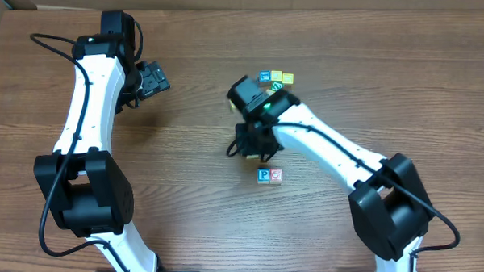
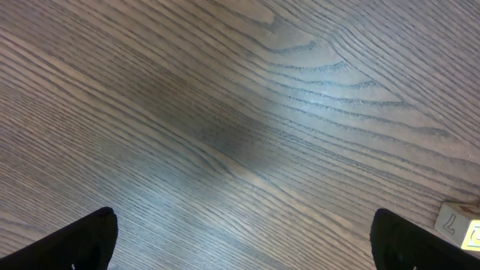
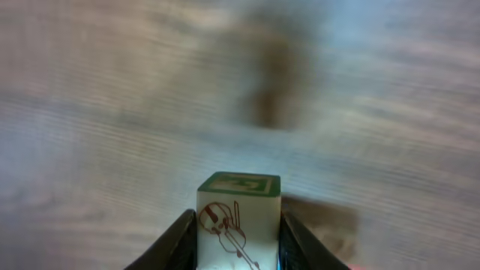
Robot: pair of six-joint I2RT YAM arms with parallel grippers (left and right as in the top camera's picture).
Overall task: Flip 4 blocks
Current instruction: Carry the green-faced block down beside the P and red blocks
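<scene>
Overhead view, stock of the worktop (image 1: pixel 182 231): two arms, two tools, at least nine small wooden cubes.

Right tool (image 1: pixel 248 144), one: pinching the held block (image 3: pixel 238 221) by two opposite sides. In the right wrist view the held block shows a cream face with a brown violin drawing and a green-edged top whose letter is unreadable. It is lifted off the worktop.

Blocks just nearer the arm bases than the right tool, two: one blue-bordered block (image 1: pixel 263 175) marked P and one red-bordered block (image 1: pixel 277 176), side by side and touching.

Cubes just beyond the right tool, five, in a tight group: one blue block (image 1: pixel 264 75), three yellow blocks (image 1: pixel 288 77), and one green cube (image 1: pixel 278 86) turned askew.

Left tool (image 1: pixel 153 80), one: well to the left of the right tool, its fingers (image 2: pixel 82 240) spread wide above the wood grain.
</scene>
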